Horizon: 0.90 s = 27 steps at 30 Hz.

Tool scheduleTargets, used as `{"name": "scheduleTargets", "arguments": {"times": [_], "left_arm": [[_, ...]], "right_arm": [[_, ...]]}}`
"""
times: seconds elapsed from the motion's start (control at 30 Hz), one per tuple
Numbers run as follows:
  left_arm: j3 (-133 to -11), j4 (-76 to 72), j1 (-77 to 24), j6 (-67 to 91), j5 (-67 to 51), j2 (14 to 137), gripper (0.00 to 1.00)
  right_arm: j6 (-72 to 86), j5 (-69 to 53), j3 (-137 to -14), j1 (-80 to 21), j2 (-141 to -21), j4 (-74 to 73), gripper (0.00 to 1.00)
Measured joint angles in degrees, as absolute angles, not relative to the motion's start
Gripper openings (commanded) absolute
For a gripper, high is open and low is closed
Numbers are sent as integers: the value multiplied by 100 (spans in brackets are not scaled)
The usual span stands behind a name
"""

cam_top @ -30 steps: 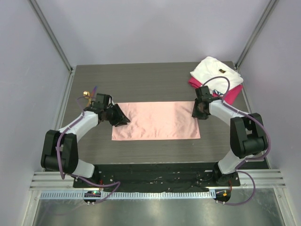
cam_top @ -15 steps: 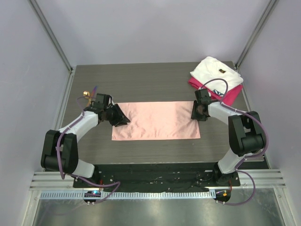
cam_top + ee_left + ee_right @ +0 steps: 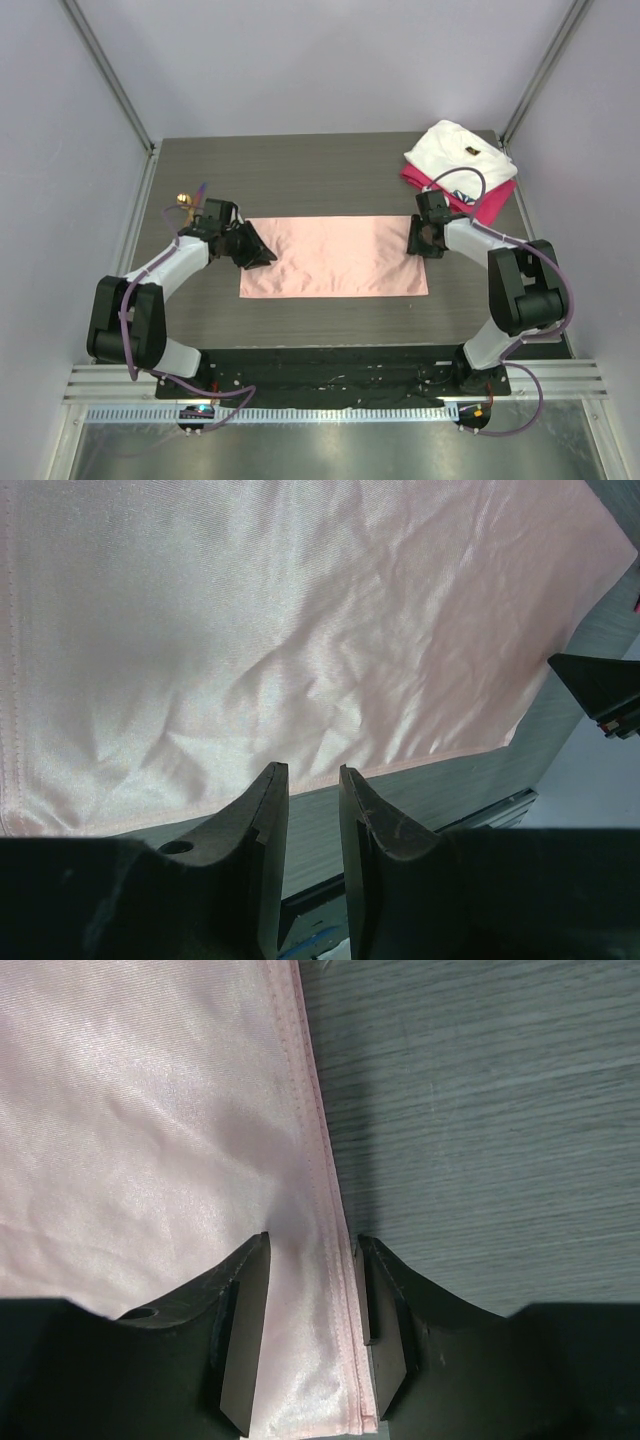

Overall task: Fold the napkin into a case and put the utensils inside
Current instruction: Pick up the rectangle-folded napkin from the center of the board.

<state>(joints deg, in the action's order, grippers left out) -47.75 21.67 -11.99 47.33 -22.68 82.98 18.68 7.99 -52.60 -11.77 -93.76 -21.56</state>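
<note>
right hand [image 3: 312, 1260] fingers just widened, now apart astride napkin [image 3: 335, 255] right hem, looks like getting ready to grip | left hand [image 3: 313, 780] unchanged, narrow gap, clamps nothing, at left edge | napkin flat mid-worktop [image 3: 330, 175] | utensils [image 3: 187, 199] far-left, not yet in | next fold likely due

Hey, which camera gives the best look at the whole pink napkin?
The top external view: the napkin lies there whole, a flat rectangle with nearly all its outline showing. The left wrist view shows only a wrinkled stretch and part of its edge. The right wrist view shows just its stitched hem inside the open right pincer.
</note>
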Motion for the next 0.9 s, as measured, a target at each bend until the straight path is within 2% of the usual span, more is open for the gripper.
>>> {"name": "scheduleTargets", "arguments": {"times": [0.27, 0.47, 0.77, 0.9], "left_arm": [[-4775, 2169, -1199, 4733, -2268, 8298, 31], [-4775, 2171, -1199, 4731, -2270, 8296, 31], [-4775, 2233, -1199, 4696, -2268, 8259, 31], [-4775, 2322, -1199, 4646, -2257, 8193, 31]], "right_arm": [[1811, 847, -5256, -1175, -9185, -2305, 50], [1809, 851, -5238, -1175, -9288, -2307, 45], [1789, 692, -5223, -1090, -9432, -2005, 18], [1778, 521, -5223, -1028, -9450, -1907, 9]]}}
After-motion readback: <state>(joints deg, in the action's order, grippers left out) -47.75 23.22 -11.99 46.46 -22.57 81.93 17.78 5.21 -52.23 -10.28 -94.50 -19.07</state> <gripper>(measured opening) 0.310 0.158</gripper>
